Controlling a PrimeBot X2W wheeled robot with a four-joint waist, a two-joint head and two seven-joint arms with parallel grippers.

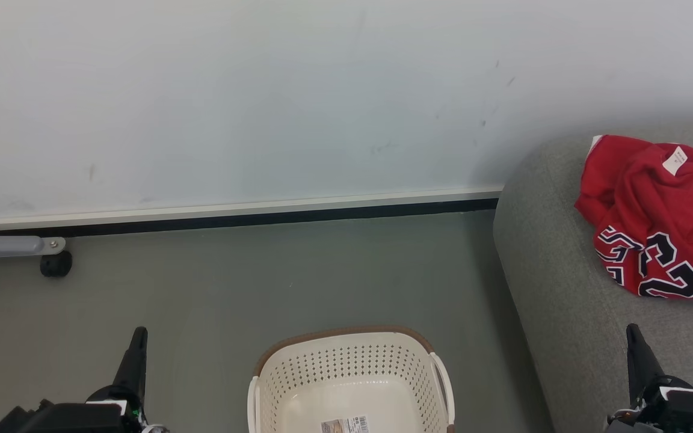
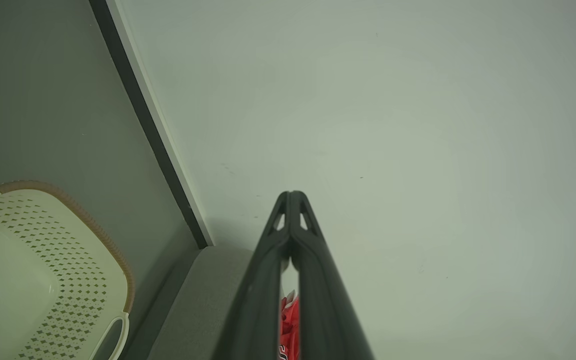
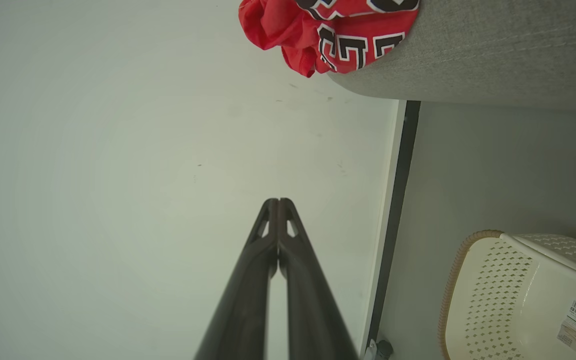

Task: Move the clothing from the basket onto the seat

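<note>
Now, clothing: bright red heap lying on the seat, toward its far end near the wall; black numerals with white edges face up on the near part, and a small white tag sits on the top fold (where one garment ends and another begins I cannot tell).
Seat: grey woven cushion with a rounded corner, at the right of the head view, its far end against the wall.
Basket: cream perforated plastic with a brown rim, standing upright on the floor just left of the seat, not touching it; white loop handles at both sides; its pale bottom shows, with a printed sticker on it.
Left gripper: low at the left of the basket, above the floor, fingers pointing toward the wall; jaws pressed together, nothing between them (the left wrist view shows the tips meeting).
Right gripper: low at the right, over the near part of the seat, apart from the clothing; jaws likewise together, holding nothing.
Floor: flat grey-green.
Wall: pale, lightly scuffed, with a white skirting strip over a dark line at its foot.
Caster: small black wheel under a grey metal leg, far left by the wall.
</note>
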